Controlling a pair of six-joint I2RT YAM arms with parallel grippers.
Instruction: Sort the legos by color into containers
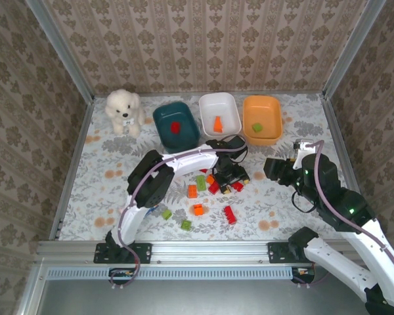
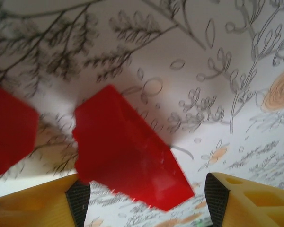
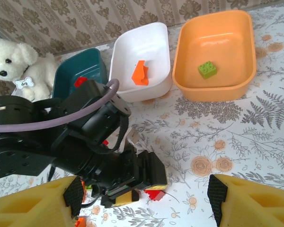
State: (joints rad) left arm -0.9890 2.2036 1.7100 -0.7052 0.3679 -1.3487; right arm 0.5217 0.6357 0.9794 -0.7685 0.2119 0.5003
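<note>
Nearest the arm bases, loose legos (image 1: 197, 209) lie scattered on the floral worktop (image 1: 105, 190): two light green, one orange and one red, well apart from one another. Just beyond them is a tighter cluster of red, orange and green bricks, and the left tool (image 1: 226, 176) is down over it. In the left wrist view its yellow fingers (image 2: 38, 208) stand apart on either side of a red brick (image 2: 128, 156) lying flat on the worktop. The right finger is clear of it and the left one is at its corner, so I judge the jaws open and lined up to pinch this brick, not yet closed on it. A second red brick (image 2: 9, 132) lies just beside it and could get nudged.

The right tool (image 1: 276, 169) hangs to the right of the cluster, spread wide with nothing between its fingers, probably kept aside so the arms do not clash.

Farther off, three bins stand in a row. The teal bin (image 1: 161, 118) holds a red brick, the white bin (image 1: 207, 105) an orange one and the orange bin (image 1: 249, 108) a green one, so each colour's home is set and this red brick belongs in the teal. At the far left a plush dog (image 1: 125, 111) wears a bone-shaped tag (image 3: 22, 82) with writing too small to read, and no other label shows
</note>
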